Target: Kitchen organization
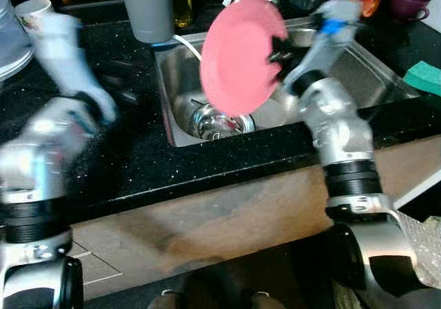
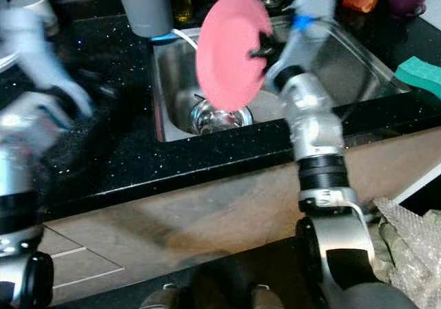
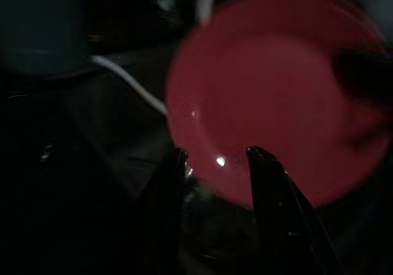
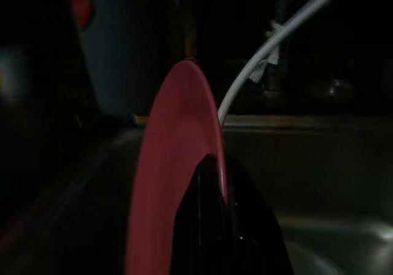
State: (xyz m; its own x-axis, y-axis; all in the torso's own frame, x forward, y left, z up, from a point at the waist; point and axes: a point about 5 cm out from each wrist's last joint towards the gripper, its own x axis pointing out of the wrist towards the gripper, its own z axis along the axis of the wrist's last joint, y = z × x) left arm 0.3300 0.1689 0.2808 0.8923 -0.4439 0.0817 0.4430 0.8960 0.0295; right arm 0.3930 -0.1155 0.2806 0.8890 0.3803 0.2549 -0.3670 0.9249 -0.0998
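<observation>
Silver arms [image 1: 337,126], black jaws

The left arm [image 1: 65,81] is a motion smear over the table [image 1: 138,164]. The plate [image 1: 241,54] hides part of the sink [image 1: 365,74].
</observation>
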